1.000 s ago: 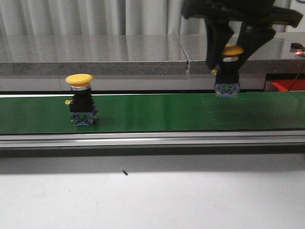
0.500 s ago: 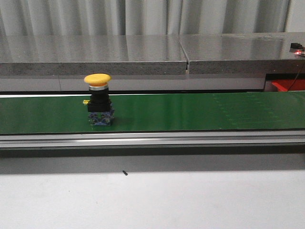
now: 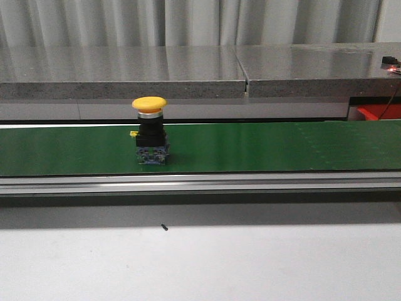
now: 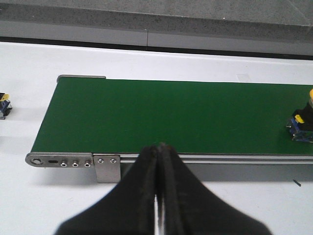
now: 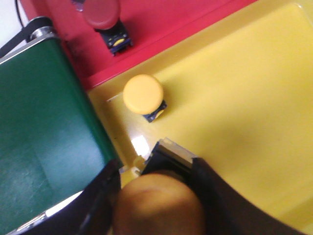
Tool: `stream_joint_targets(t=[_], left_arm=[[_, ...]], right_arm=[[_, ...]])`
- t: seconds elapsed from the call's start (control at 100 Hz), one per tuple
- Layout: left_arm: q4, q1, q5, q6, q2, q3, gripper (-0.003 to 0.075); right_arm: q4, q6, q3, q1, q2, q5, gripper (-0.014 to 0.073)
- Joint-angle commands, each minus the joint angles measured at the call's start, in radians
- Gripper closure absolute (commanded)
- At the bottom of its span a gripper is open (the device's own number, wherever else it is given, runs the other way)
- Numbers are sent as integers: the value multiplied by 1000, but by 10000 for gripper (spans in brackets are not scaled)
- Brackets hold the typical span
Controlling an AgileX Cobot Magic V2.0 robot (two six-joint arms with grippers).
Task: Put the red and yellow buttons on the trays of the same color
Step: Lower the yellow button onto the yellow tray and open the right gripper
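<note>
A yellow button [image 3: 150, 138] stands upright on the green belt [image 3: 250, 147], left of centre; its edge also shows in the left wrist view [image 4: 302, 122]. My left gripper [image 4: 159, 147] is shut and empty, near the belt's end. My right gripper [image 5: 156, 171] is shut on a second yellow button [image 5: 159, 205] and holds it over the yellow tray [image 5: 244, 107]. Another yellow button [image 5: 144, 96] rests in that tray. A red button [image 5: 103, 17] sits in the red tray [image 5: 161, 29]. Neither arm shows in the front view.
A grey stone ledge [image 3: 188, 72] runs behind the belt. A small dark speck [image 3: 164, 227] lies on the white table in front. A small blue and yellow part [image 4: 4, 104] lies on the table beyond the belt's end. A red object [image 3: 376, 111] shows at far right.
The right gripper with its yellow button has left the front view and now hangs over the yellow tray. The other yellow button has ridden the belt to the right.
</note>
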Motion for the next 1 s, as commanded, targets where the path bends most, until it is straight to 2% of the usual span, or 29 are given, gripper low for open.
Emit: stream_joint_targets(t=[0.0, 0.63, 0.99], left_arm=[[-8, -1, -68, -11, 6, -28, 741], [-8, -1, -68, -11, 6, -28, 741], [-8, -1, -68, -11, 6, -28, 741]], right_arm=[[-10, -8, -18, -32, 4, -88, 439], [24, -8, -18, -43, 238, -164, 439], [25, -8, 25, -43, 303, -208, 439]])
